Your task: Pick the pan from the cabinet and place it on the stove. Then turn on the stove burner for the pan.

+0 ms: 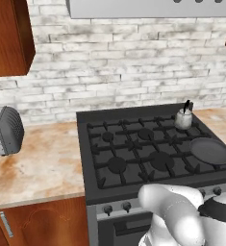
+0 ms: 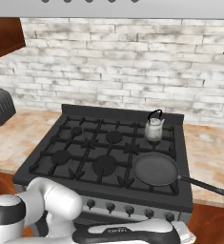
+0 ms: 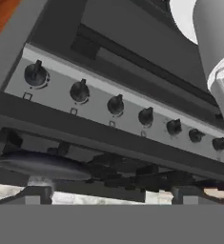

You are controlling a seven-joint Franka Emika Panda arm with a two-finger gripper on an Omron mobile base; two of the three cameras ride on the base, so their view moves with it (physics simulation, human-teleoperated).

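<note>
Whitewashed brick forms the backdrop, with a marbled tan counter (image 1: 42, 163) carrying the stove (image 2: 75, 164) at its centre. The pan (image 2: 156, 168) is shown seated flat on the grate over the front right burner, near the stove's front right corner, its long handle (image 2: 201, 185) projecting past the right edge over the counter. Such a placement centres the flat bottom over the flame ring and keeps the handle clear of the neighbouring burners. A small silver kettle (image 2: 154, 128) is set on the rear right burner, close to the back edge and apart from the pan. A grey toaster (image 1: 5, 130) is parked at the counter's left end, and a corner of the cabinet (image 1: 8, 36) hangs above it.

The placing step is judged complete; the burner step remains. In the hand view the camera is turned upside down and aimed at the stove's front panel, where the row of knobs (image 3: 116, 105) is seen, with the pan (image 3: 39, 164) appearing beneath it as a dark rim. This low, forward pose is judged to serve an approach to the knob governing the pan's burner. The gripper's fingertips are not resolved in the pictures, so whether the fingers are parted or closed cannot be told; nothing is seen held. The white arm (image 2: 56, 202) is folded low before the stove's front edge.
</note>
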